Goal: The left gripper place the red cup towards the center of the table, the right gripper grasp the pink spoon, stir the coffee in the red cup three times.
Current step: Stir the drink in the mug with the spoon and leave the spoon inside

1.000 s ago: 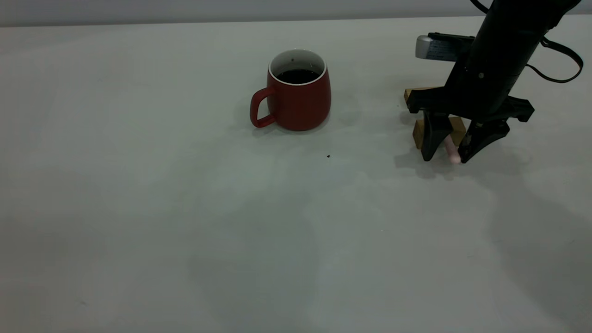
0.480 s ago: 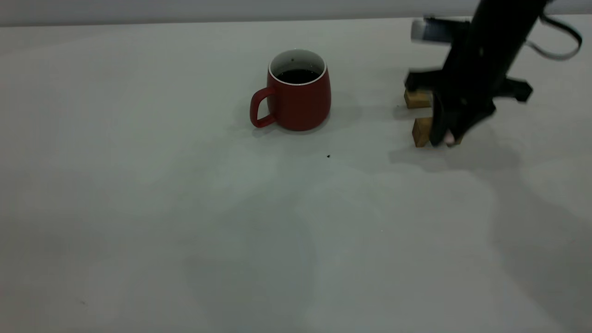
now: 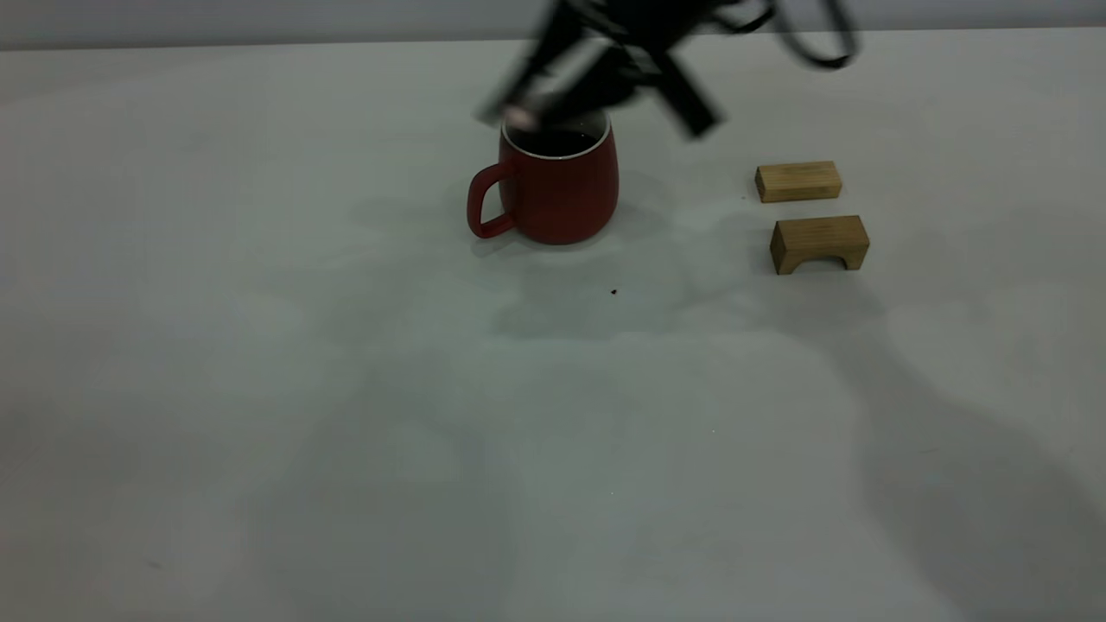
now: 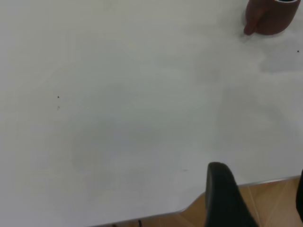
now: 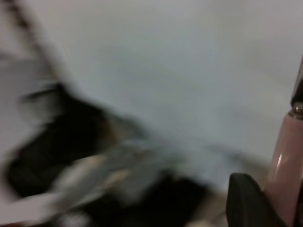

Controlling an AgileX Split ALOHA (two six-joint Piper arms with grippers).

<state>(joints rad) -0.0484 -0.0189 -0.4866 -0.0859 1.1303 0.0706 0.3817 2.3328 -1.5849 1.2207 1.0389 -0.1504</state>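
Right gripper (image 3: 536,108), clamped on the pink spoon (image 5: 284,175), sits blurry right over the red cup's (image 3: 557,186) rim. Left gripper (image 4: 255,198) hangs spread at the table (image 3: 259,389) edge, lots of bare surface around.

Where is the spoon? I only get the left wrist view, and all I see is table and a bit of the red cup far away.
Observer: The pink spoon is held in the right gripper; the right wrist view shows its handle between the fingers.
Operator: Is it near my cup?
Observer: Yes. In the exterior view that gripper is right over the red cup, at the rim. I can't tell if the spoon touches the coffee.
Operator: Anything else on the table?
Observer: Two wooden blocks to the right of the cup, the nearer one arch-shaped. Your left gripper is out of the exterior view.
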